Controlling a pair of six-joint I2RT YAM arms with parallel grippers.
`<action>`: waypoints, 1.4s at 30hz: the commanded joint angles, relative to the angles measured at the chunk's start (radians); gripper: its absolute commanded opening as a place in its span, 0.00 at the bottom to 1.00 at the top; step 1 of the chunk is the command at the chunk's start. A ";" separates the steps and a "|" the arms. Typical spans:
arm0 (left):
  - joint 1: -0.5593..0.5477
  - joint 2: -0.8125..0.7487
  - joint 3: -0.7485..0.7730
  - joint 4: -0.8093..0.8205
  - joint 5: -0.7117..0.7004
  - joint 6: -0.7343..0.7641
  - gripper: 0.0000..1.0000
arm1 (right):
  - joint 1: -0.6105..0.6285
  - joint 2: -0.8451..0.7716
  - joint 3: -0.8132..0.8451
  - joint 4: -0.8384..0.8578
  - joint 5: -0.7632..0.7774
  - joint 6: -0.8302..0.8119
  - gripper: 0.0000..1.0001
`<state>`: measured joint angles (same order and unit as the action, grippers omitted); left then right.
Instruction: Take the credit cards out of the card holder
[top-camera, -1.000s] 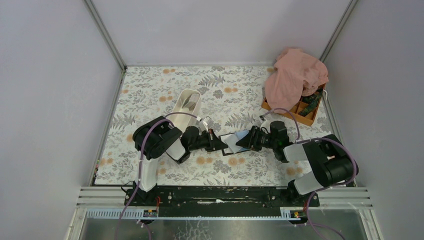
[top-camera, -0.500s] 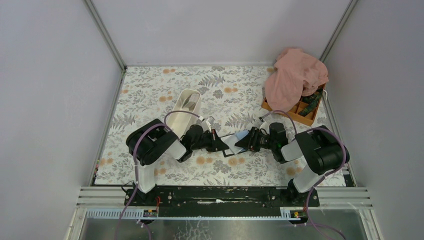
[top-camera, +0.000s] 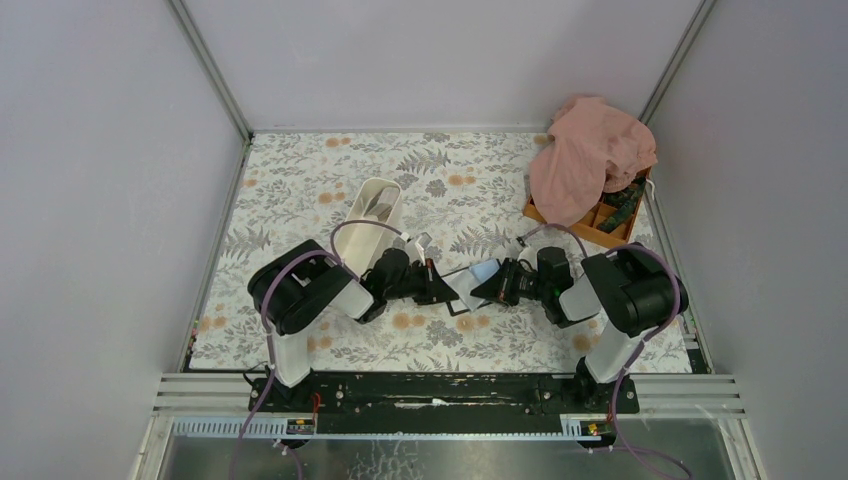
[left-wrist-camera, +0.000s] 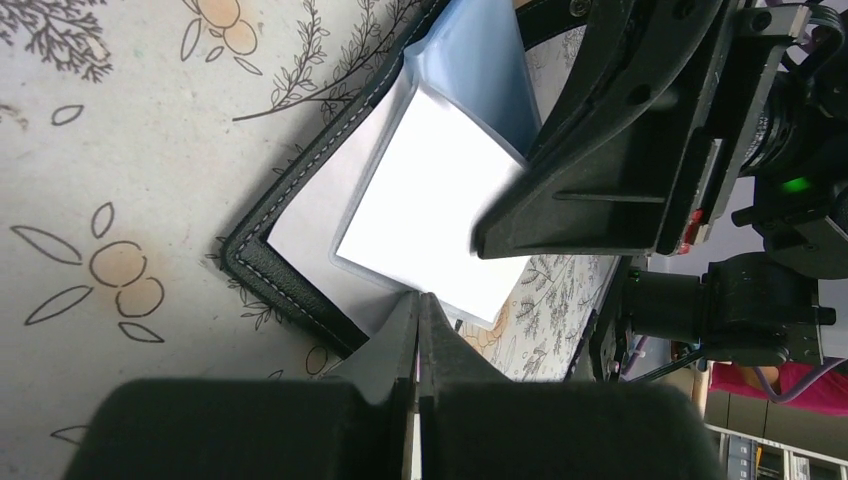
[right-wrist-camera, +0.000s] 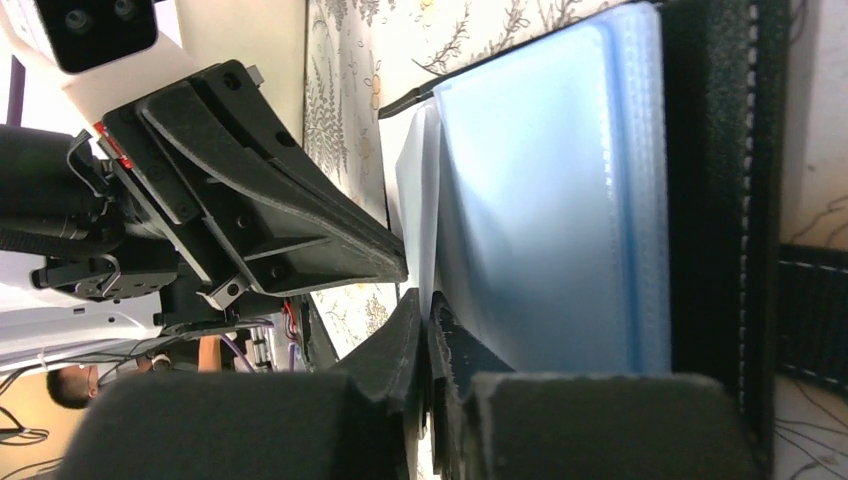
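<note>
The card holder (top-camera: 462, 287), a small black folding wallet, lies open on the floral table between my two grippers. The left wrist view shows its stitched black edge (left-wrist-camera: 290, 290), its grey inner face and a white card (left-wrist-camera: 430, 210) in a clear sleeve. My left gripper (left-wrist-camera: 418, 298) is shut, pinching the holder's near edge. In the right wrist view, bluish sleeves (right-wrist-camera: 545, 200) fan out from the holder's black spine (right-wrist-camera: 715, 180). My right gripper (right-wrist-camera: 428, 302) is shut on the thin edge of the white card (right-wrist-camera: 418, 190). The left gripper (right-wrist-camera: 280, 225) faces it closely.
A long white tray (top-camera: 375, 215) stands just behind the left arm. At the back right an orange compartment box (top-camera: 603, 233) sits half under a pink cloth (top-camera: 590, 155). Grey walls close in the table on three sides.
My right gripper's jaws have closed onto the card's edge. My right arm's upper link has shifted inward while the grippers stayed at the holder.
</note>
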<state>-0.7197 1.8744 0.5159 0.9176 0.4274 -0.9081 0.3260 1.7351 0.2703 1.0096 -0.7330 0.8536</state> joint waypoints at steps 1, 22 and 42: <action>-0.006 0.028 0.033 -0.023 -0.010 0.035 0.00 | -0.001 -0.007 0.000 0.049 -0.023 -0.015 0.03; 0.000 -0.106 0.081 -0.125 -0.017 0.104 0.00 | 0.053 -0.485 0.062 -0.675 0.315 -0.370 0.00; -0.106 0.045 0.183 -0.080 -0.008 0.070 0.00 | 0.252 -0.626 0.104 -0.837 0.533 -0.375 0.01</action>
<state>-0.8150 1.8561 0.6632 0.7765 0.4114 -0.8265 0.5652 1.1248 0.3634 0.1486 -0.2287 0.4549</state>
